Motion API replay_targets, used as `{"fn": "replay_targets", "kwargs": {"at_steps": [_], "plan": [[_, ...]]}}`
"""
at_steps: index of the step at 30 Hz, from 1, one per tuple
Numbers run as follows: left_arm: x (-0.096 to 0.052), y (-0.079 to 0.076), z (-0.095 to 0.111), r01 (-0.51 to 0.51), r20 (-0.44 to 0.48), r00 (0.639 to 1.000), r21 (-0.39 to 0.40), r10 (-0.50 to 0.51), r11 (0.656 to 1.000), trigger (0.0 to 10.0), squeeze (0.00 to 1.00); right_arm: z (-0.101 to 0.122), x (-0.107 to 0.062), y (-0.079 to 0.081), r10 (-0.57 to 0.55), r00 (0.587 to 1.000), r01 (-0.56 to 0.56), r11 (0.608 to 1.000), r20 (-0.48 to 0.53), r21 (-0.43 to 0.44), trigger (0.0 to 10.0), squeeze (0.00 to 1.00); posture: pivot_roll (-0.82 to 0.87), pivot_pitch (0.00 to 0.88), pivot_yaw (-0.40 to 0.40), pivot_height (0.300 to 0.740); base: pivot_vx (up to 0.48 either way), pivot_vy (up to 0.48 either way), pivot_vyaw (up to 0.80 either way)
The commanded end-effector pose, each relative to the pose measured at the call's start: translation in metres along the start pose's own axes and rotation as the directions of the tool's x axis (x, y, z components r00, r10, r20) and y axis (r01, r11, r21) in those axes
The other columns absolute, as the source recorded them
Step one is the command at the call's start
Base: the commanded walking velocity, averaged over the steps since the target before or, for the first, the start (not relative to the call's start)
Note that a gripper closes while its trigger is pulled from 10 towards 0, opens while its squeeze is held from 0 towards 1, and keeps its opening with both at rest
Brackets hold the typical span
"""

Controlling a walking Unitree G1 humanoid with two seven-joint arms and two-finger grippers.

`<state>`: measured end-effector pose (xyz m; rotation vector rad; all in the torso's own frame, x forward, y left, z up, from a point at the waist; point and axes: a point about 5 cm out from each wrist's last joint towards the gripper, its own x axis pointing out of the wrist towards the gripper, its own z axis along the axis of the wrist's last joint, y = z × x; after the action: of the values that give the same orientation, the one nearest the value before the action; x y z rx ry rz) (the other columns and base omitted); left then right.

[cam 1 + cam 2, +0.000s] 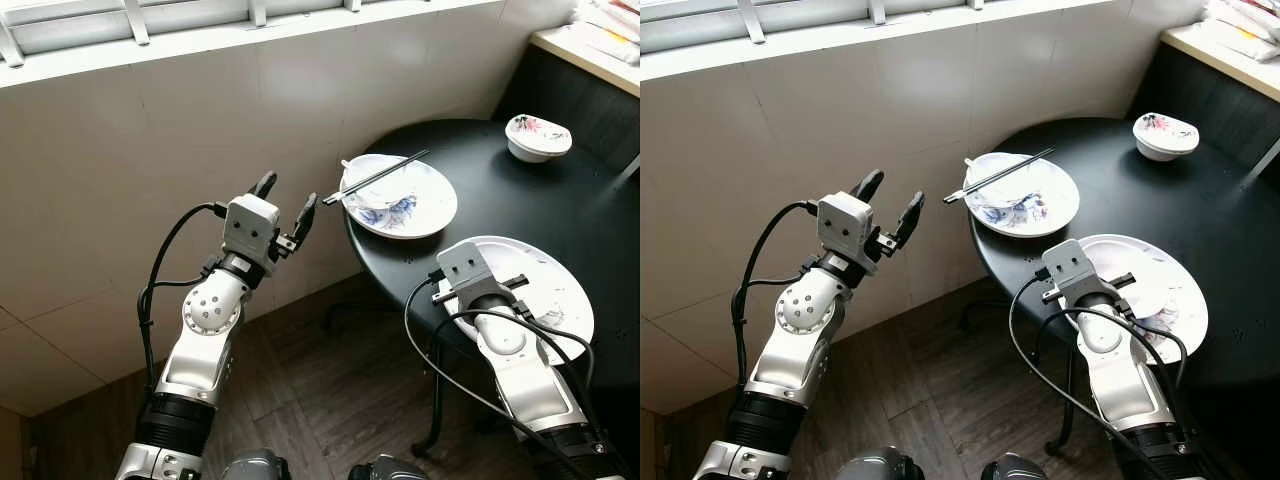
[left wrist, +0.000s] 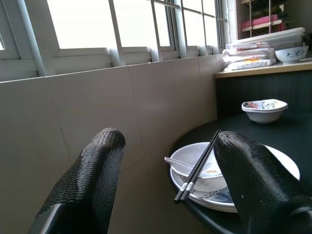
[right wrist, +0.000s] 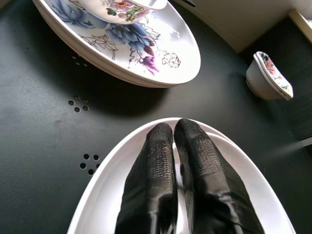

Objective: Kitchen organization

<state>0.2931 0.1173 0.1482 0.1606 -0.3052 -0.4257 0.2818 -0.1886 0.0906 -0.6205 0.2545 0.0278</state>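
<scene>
- Table (image 1: pixel 520 200): round and black, lying ahead of the right gripper and to the right of the left one.
- Near plate (image 1: pixel 560 290): white, directly under the right gripper (image 3: pixel 175 131), whose fingers are pressed together over its rim.
- Far plate (image 1: pixel 430 205): flowered, beyond the right gripper, carrying a bowl (image 1: pixel 385 190) with chopsticks (image 1: pixel 375 177) across it.
- Small dish (image 1: pixel 538 136): farther off, well apart.
- Left gripper (image 1: pixel 285 205): raised off the table edge, fingers spread, empty, pointing at the wall.
</scene>
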Motion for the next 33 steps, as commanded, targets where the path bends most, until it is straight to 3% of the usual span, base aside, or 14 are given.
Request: {"fn": "replay_targets", "kwargs": {"at_steps": [1,3,7,8,11,14,15,19,20,26,33], "plan": [[0.001,-0.002,-0.003,0.012,-0.02,1.0,-0.002,-0.013,1.0,10.0,0.0,-0.004,0.0,-0.001,-0.013,1.0,0.013,1.0,-0.018,-0.02,0.0,0.0,0.09,0.0,-0.042,0.74,0.0,0.0,0.0],[0.0,-0.002,-0.003,0.012,-0.021,1.0,-0.003,-0.012,1.0,10.0,0.0,0.0,0.001,-0.003,-0.032,0.999,0.032,0.997,0.009,-0.069,0.0,0.0,0.09,0.0,-0.042,0.74,0.0,0.0,0.0],[0.0,-0.003,-0.003,0.013,-0.022,1.0,-0.004,-0.013,1.0,10.0,0.0,0.009,0.0,-0.007,-0.065,0.995,0.077,0.983,0.075,-0.168,1.1,0.0,0.09,0.0,-0.043,0.74,0.0,0.0,0.0],[0.0,-0.003,-0.004,0.012,-0.022,1.0,-0.005,-0.012,1.0,10.0,0.0,0.014,0.0,-0.01,-0.078,0.991,0.097,0.977,0.104,-0.188,1.6,0.0,0.09,0.0,-0.043,0.74,0.0,0.0,0.0],[0.0,-0.003,-0.004,0.011,-0.024,1.0,-0.009,-0.011,1.0,10.0,0.0,0.028,0.0,-0.021,-0.156,0.968,0.205,0.943,0.196,-0.264,1.8,0.0,0.09,0.0,-0.044,0.74,0.0,0.0,0.0],[0.0,-0.003,-0.004,0.01,-0.024,1.0,-0.011,-0.01,1.0,10.0,0.0,0.033,0.0,-0.025,-0.186,0.956,0.25,0.92,0.225,-0.301,2.5,0.0,0.09,0.0,-0.044,0.74,0.0,0.0,0.0],[0.0,-0.003,-0.004,0.01,-0.025,1.0,-0.012,-0.01,1.0,10.0,0.0,0.035,-0.001,-0.026,-0.194,0.951,0.264,0.913,0.24,-0.31,3.8,0.0,0.09,0.0,-0.044,0.74,0.0,0.0,0.0],[0.0,-0.003,-0.004,0.008,-0.025,1.0,-0.013,-0.009,1.0,10.0,0.0,0.042,-0.002,-0.026,-0.202,0.937,0.292,0.901,0.286,-0.322,4.6,0.0,0.09,0.0,-0.044,0.74,0.0,0.0,0.0],[0.0,-0.003,-0.004,0.007,-0.026,1.0,-0.013,-0.007,1.0,10.0,0.0,0.046,-0.002,-0.024,-0.191,0.931,0.296,0.893,0.311,-0.339,10.0,0.0,0.09,0.0,-0.044,0.74,0.0,0.0,0.0],[0.0,-0.003,-0.004,0.004,-0.025,1.0,-0.015,-0.005,1.0,10.0,0.0,0.056,-0.002,-0.019,-0.178,0.916,0.311,0.881,0.36,-0.356,10.0,0.0,0.09,0.0,-0.045,0.74,0.0,0.0,0.67],[0.001,-0.001,-0.003,-0.004,-0.018,1.0,-0.022,0.004,1.0,10.0,0.0,0.073,-0.003,-0.021,-0.184,0.868,0.367,0.864,0.462,-0.344,10.0,0.0,0.09,0.0,-0.043,0.74,0.0,0.0,0.8]]}}
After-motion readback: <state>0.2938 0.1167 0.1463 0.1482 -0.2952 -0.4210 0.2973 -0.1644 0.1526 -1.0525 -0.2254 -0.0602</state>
